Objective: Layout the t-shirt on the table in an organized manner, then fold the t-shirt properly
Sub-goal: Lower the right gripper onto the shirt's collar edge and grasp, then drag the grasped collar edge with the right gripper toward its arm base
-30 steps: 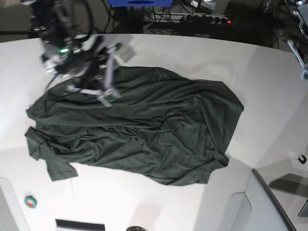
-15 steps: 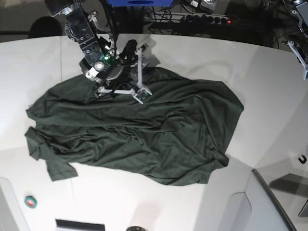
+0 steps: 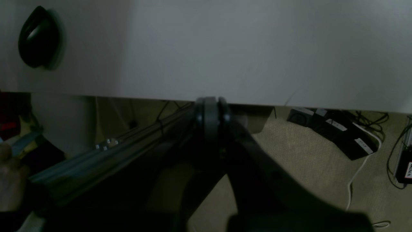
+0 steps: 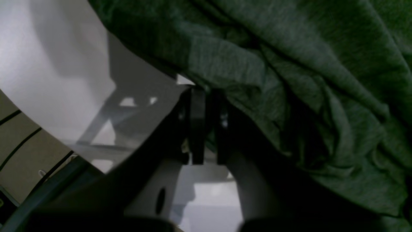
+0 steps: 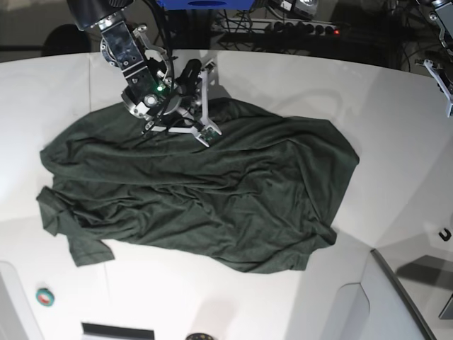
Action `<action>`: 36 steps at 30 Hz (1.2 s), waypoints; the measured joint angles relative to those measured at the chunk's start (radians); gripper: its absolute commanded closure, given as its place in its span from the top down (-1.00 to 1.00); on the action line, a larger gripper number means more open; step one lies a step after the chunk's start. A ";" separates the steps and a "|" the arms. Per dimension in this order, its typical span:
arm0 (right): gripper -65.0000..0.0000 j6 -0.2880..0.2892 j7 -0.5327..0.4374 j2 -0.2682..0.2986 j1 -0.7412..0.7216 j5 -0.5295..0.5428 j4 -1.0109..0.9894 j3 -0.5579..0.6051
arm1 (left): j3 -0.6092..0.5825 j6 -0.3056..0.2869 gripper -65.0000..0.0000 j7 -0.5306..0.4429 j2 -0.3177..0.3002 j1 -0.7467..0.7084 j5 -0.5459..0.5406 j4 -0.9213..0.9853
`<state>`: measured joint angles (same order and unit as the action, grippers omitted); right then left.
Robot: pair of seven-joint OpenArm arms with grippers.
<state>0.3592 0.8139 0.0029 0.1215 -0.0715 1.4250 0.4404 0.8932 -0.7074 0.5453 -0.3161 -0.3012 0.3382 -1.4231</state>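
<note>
The dark green t-shirt (image 5: 212, 191) lies spread and wrinkled across the middle of the white table (image 5: 297, 78), with one sleeve at the front left. My right gripper (image 5: 202, 106) is at the shirt's back edge. In the right wrist view its jaws (image 4: 207, 91) stand almost together, pinching a fold of the t-shirt (image 4: 305, 64) hem just above the table (image 4: 58, 64). My left gripper (image 3: 210, 100) is shut and holds nothing. It hangs over the rim of the table (image 3: 225, 48), far from the shirt. Only a piece of that arm (image 5: 440, 83) shows at the right edge.
A small black hook-shaped object (image 3: 38, 37) lies on the table near the left gripper, seen also at the right side (image 5: 444, 234). A teal tape roll (image 5: 45, 297) sits at the front left. A grey panel (image 5: 396, 297) stands front right. Power strip and cables (image 5: 297, 28) lie behind the table.
My right arm swung from the shirt's left shoulder area to its back edge and its jaws closed there on the hem. The left arm has not moved.
</note>
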 measured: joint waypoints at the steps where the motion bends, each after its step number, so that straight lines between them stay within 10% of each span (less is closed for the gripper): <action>1: -0.98 0.000 -0.005 0.007 0.008 0.000 0.005 0.000 | 0.000 0.000 -1.00 0.000 0.000 0.000 0.000 0.000; 23: -0.97 0.000 0.079 0.240 0.318 0.012 0.559 -0.002 | 0.000 0.000 -1.00 0.000 -0.003 0.027 0.000 -0.001; 36: -0.97 0.072 -0.280 0.244 0.428 0.008 0.570 -0.301 | 0.001 0.000 -1.00 0.000 -0.019 0.029 -0.002 -0.001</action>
<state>0.4316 0.5339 0.2466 0.5499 -0.0631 1.9945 0.1394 0.8944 -0.7071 0.5453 -0.3351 -0.2718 0.3363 -1.4239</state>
